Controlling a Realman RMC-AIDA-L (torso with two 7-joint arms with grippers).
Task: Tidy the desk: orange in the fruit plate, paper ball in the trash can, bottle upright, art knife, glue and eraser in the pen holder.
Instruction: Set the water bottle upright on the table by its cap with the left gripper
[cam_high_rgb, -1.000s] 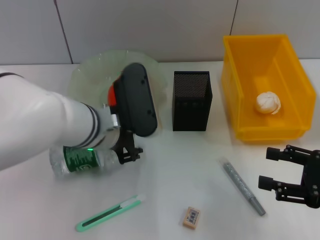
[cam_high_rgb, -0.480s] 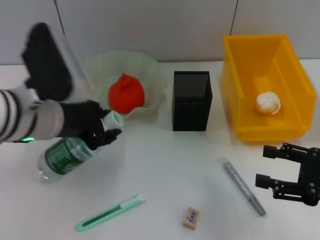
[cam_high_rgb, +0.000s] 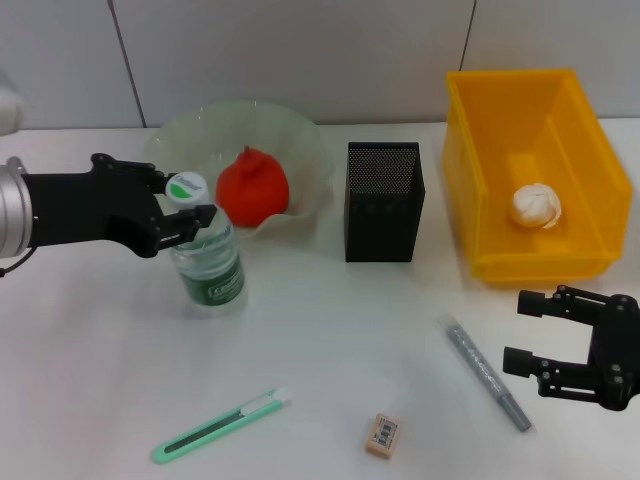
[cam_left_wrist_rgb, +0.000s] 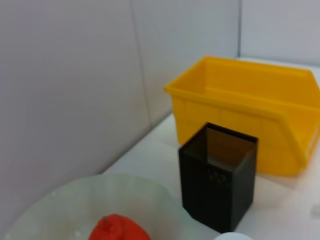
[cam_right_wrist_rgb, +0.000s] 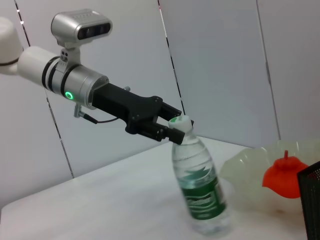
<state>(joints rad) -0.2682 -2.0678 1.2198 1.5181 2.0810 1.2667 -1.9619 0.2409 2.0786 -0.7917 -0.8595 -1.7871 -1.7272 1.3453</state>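
Left gripper (cam_high_rgb: 185, 208): reaches in from the left edge of the desk, fingers closed around the neck of the bottle just under its cap.
Bottle (cam_high_rgb: 208, 262): stands on its base on the desk (cam_high_rgb: 320, 330), leaning slightly, in front of the fruit plate; green label, white cap at the top; seen from the side in the right wrist view (cam_right_wrist_rgb: 199, 189).
Fruit plate (cam_high_rgb: 305, 150): pale green, wavy rim, at the back left, just behind the bottle.
Orange (cam_high_rgb: 252, 186): lies in the fruit plate, stem up.
Art knife (cam_high_rgb: 220, 425): green, lies flat on the near left of the desk, well apart from the bottle.
Pen holder (cam_high_rgb: 383, 202): black mesh box, upright at the back centre, between the fruit plate and the trash can.
Eraser (cam_high_rgb: 382, 435): lies flat near the front edge, to the right of the art knife.
Glue (cam_high_rgb: 487, 373): grey stick, lies diagonally on the desk, in front of the trash can and near the right gripper.
Trash can (cam_high_rgb: 590, 160): yellow bin at the back right.
Paper ball (cam_high_rgb: 536, 205): white, lies inside the trash can.
Right gripper (cam_high_rgb: 530, 330): hovers above the desk at the front right, fingers spread wide, holding nothing, just beside the glue.
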